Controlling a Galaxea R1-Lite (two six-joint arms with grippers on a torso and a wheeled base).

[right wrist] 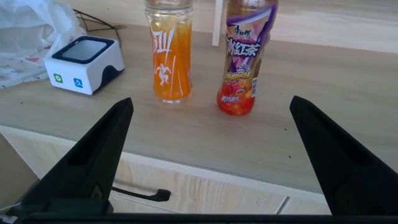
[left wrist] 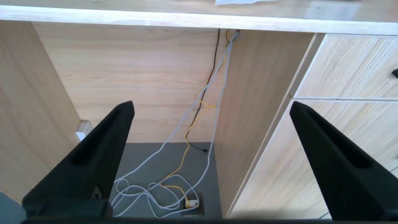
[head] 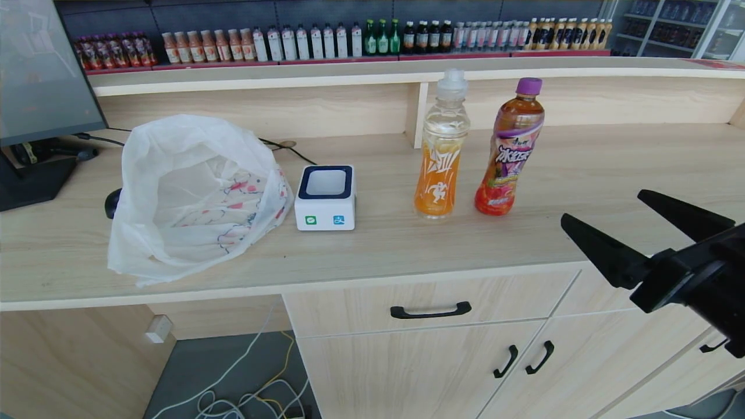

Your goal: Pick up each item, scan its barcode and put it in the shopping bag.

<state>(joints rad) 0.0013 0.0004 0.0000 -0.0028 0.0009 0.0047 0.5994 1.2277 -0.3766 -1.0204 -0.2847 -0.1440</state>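
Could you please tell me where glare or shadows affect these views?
Head view: even light; the scanner window is washed pale; orange bottle and purple-capped bottle cast only faint shadows. Right wrist view: soft shadows at both bottles' bases. Left wrist view: no glare beneath the counter.

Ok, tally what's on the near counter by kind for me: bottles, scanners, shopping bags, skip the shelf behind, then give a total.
Bottles: 2, the orange bottle and the purple-capped bottle
Scanner: 1
Shopping bag: 1
Total: 4
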